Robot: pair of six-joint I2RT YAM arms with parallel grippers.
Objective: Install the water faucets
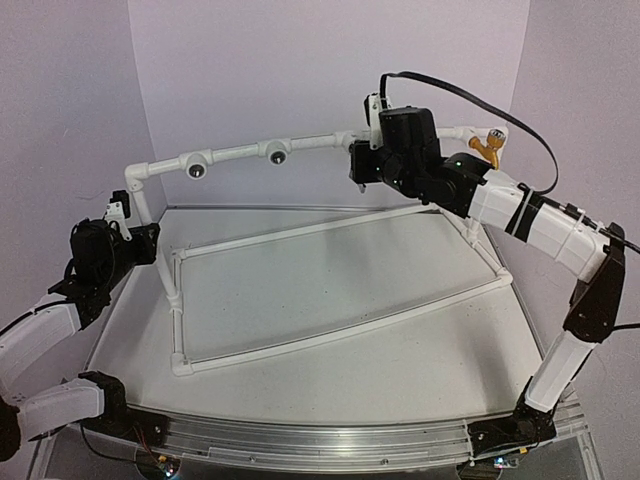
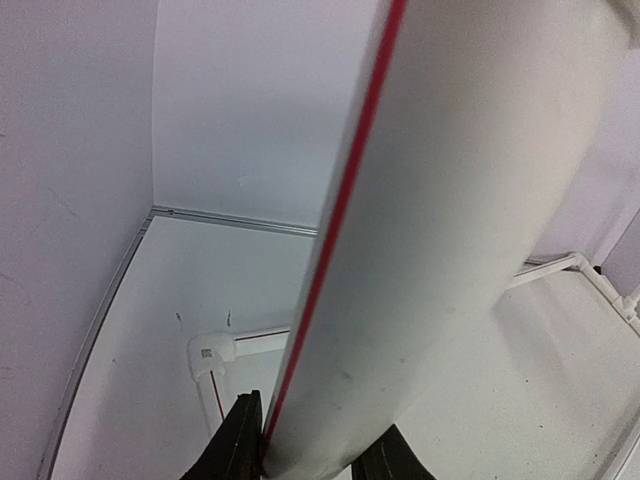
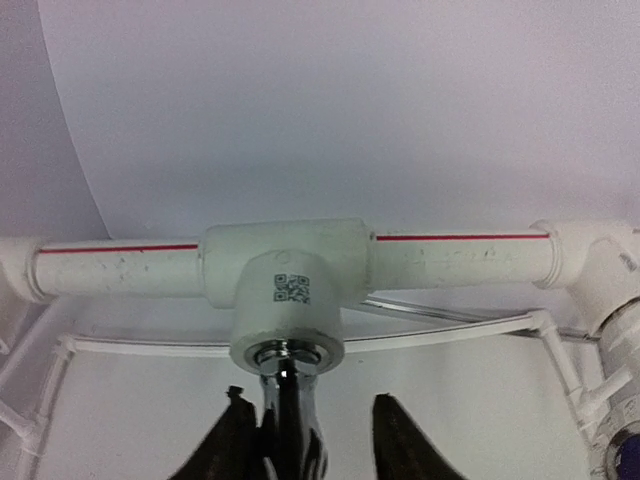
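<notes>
A silver-grey faucet stands with its threaded end in the white tee fitting on the frame's top rail. My right gripper straddles it: the left finger touches it, the right finger stands apart, so the jaws are open. In the top view the right gripper hides this faucet. An orange-yellow faucet sits at the rail's right end. My left gripper is shut on an upright pipe of the white frame; it also shows in the top view. The white faucet shows at the right edge of the right wrist view.
Two tee fittings with dark round holes sit on the top rail left of my right gripper. The frame's base rectangle lies on the table. Walls close in at the back and on both sides.
</notes>
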